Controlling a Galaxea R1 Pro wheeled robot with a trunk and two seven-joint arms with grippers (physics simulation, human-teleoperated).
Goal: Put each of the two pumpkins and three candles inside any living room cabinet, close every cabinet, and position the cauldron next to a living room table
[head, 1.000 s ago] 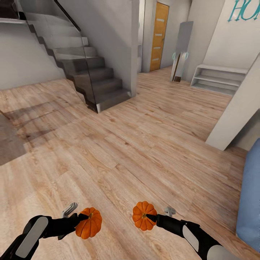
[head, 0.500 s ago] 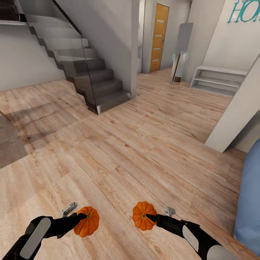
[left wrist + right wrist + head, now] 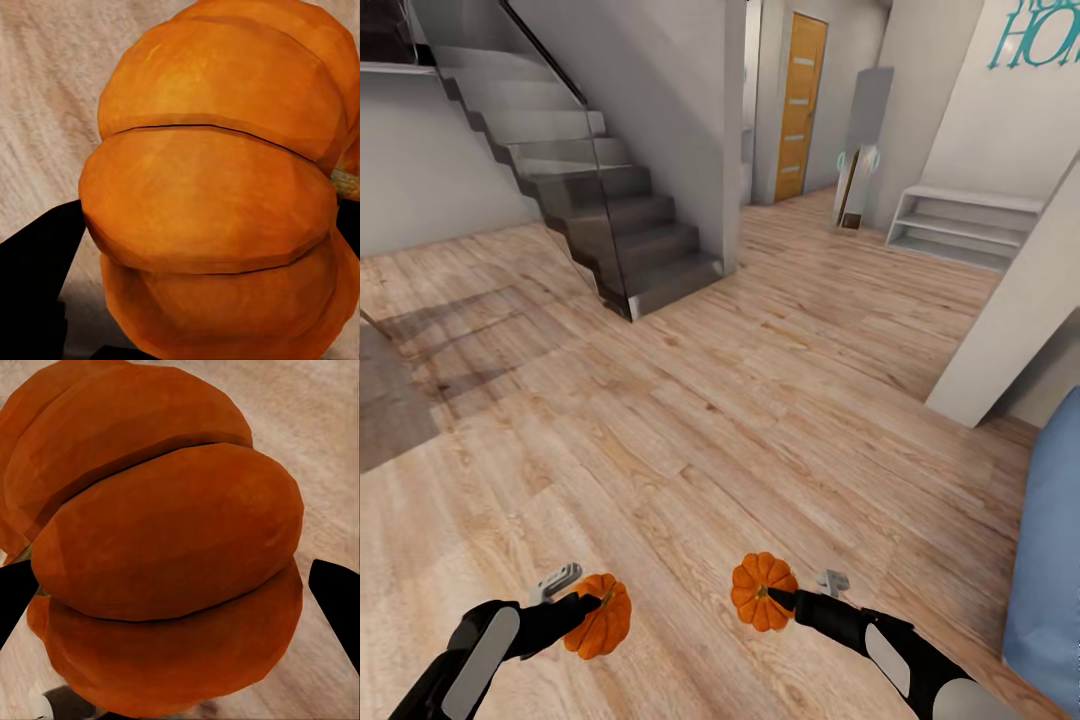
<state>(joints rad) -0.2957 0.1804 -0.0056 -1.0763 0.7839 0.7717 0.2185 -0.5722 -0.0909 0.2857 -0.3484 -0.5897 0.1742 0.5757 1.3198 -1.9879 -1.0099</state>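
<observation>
Left pumpkin (image 3: 600, 629): your left tool (image 3: 592, 606) pinches it, low at the near left of the head view, held above the floor; in the left wrist view the orange ribbed body (image 3: 217, 195) sits between the dark fingers (image 3: 37, 270).
Right pumpkin (image 3: 763, 591): your right tool (image 3: 780, 598) grips it at the near centre-right, stem end turned toward the tool; in the right wrist view its ribs (image 3: 165, 547) span the gap between the two black fingertips (image 3: 337, 600).
Spacing: the two pumpkins hang side by side, apart from each other, neither touching the floor as far as you can see.
Left arm (image 3: 480, 655): it reaches in from the near left corner, black with a grey panel.
Right arm (image 3: 890, 650): it comes in from the near right, same colours.
Floor (image 3: 740, 400): light wood planks run from you to the far wall.
Staircase (image 3: 600, 220): grey steps with a glass side panel, far left.
Door (image 3: 801, 100): orange wood, far centre.
Shelf unit (image 3: 960, 225): low, white, far right against the wall under teal lettering (image 3: 1035, 40).
Blue object (image 3: 1050, 560): soft-looking, at the near right edge; you cannot tell what it is.
Rug (image 3: 390, 400): a grey-brown patch at the left edge.
</observation>
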